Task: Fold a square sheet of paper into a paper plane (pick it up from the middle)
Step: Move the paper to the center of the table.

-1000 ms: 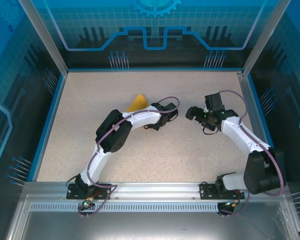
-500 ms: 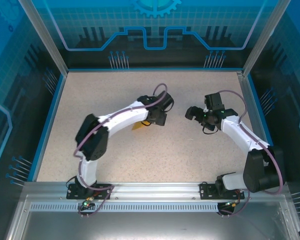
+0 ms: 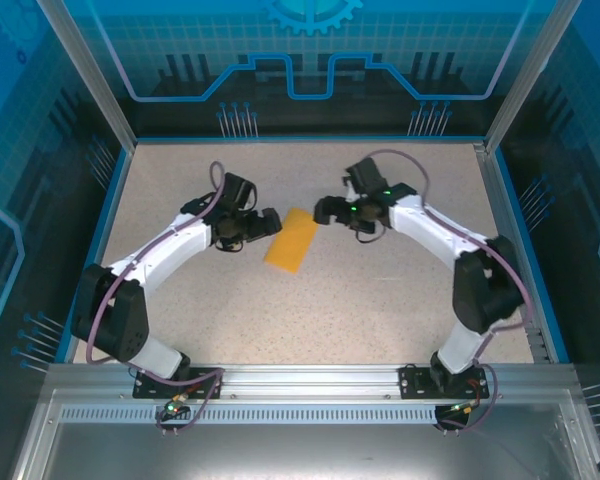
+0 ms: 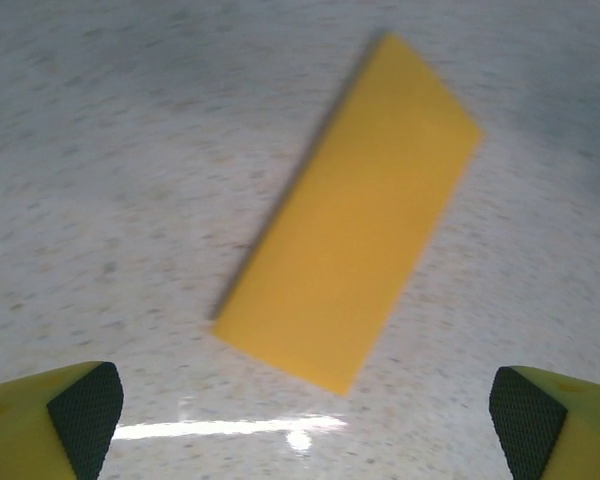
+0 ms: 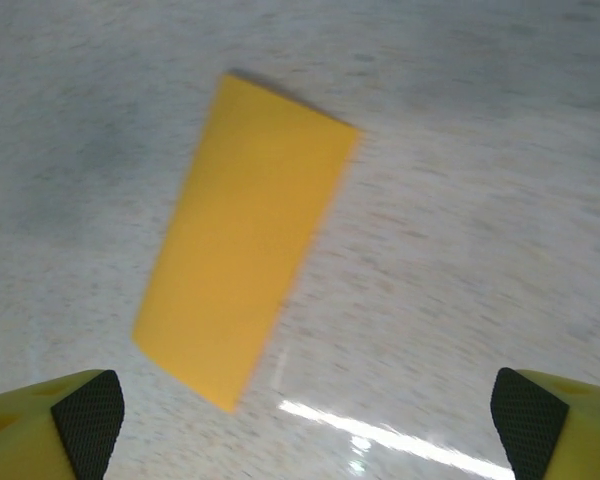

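Note:
The square sheet of paper [image 3: 291, 240] lies flat on the speckled table as a bright-orange long rectangle, folded in half, not shaped like a paper plane. My left gripper [image 3: 268, 222] hovers just left of its far end, open, with nothing between the fingers. My right gripper [image 3: 323, 211] hovers just right of that same end, also open and empty. In the left wrist view the sheet [image 4: 350, 215] lies slanted ahead of my open gripper [image 4: 305, 415]. In the right wrist view the sheet [image 5: 245, 240] lies ahead and left of my open gripper [image 5: 308, 412].
The tabletop [image 3: 380, 300] is beige and speckled, bounded by a blue rim [image 3: 100, 240] and transparent side walls. An aluminium rail [image 3: 300, 378] carries both arm bases at the near edge.
My left gripper opened and let go of the paper, and its arm swung left. The paper now lies flat as a rectangle. My right arm moved left, up to the paper.

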{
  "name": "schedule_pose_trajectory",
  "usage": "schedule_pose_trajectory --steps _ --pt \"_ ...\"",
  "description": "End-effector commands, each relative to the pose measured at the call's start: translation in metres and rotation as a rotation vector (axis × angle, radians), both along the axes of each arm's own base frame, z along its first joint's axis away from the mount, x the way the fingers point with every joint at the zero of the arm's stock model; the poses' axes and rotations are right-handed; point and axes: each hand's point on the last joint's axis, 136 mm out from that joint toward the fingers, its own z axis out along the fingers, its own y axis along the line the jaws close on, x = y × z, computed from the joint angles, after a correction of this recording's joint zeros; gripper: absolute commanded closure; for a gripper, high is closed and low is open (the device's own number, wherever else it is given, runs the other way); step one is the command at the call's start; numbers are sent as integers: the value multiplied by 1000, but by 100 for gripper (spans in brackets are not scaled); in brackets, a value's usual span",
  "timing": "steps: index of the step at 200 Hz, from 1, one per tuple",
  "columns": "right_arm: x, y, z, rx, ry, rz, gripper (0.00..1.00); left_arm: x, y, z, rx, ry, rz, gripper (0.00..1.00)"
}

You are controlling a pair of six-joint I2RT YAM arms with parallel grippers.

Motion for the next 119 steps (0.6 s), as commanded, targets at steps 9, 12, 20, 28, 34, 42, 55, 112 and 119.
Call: schedule_pose_trajectory --steps 9,12,20,28,34,42,55,112,119 --pt "-2 72 -23 34 75 150 7 -8 35 -15 -88 38 169 2" --pt "-1 78 -25 40 80 157 8 -9 38 -18 -93 43 182 1" --pt "1 95 -30 59 89 184 10 -11 45 -23 -107 53 209 1" --pt "4 109 -33 74 97 205 12 -14 50 -29 -121 64 226 2" --pt "5 119 -38 81 105 220 12 -16 54 -32 -128 71 235 2" --pt "6 130 -43 86 111 238 13 -17 57 -35 -132 79 242 1" --pt "10 142 -52 81 118 257 13 -20 60 -39 -135 89 245 1" --pt "7 142 -106 -22 206 308 14 -21 59 -42 -149 92 235 2" --pt "2 139 -112 -41 218 331 14 -20 59 -42 -152 89 233 1"
